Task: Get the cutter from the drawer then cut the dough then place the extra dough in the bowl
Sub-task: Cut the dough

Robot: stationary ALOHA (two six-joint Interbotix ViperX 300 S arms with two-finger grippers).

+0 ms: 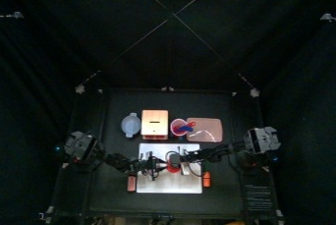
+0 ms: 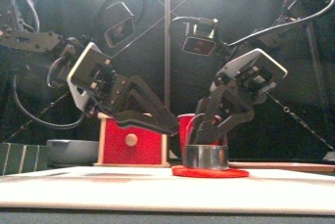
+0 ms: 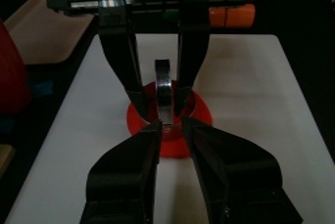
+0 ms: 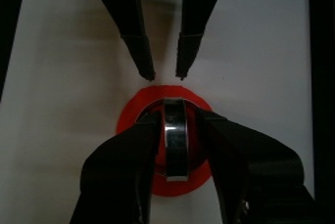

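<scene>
The cutter (image 2: pixel 203 156) is out of the drawer and stands on the red dough (image 2: pixel 210 172) on the board (image 1: pixel 184 184). We judge the fetching done and the cut in hand. The extra dough is not yet lifted away, and the bowl (image 1: pixel 130 124) sits well apart at the back left. The right gripper (image 4: pixel 173 122) slants down from the right, its jaws open around the cutter. The left gripper (image 4: pixel 165 71) slants in from the left, jaws a little spread, tips just beside the dough's edge and holding nothing.
</scene>
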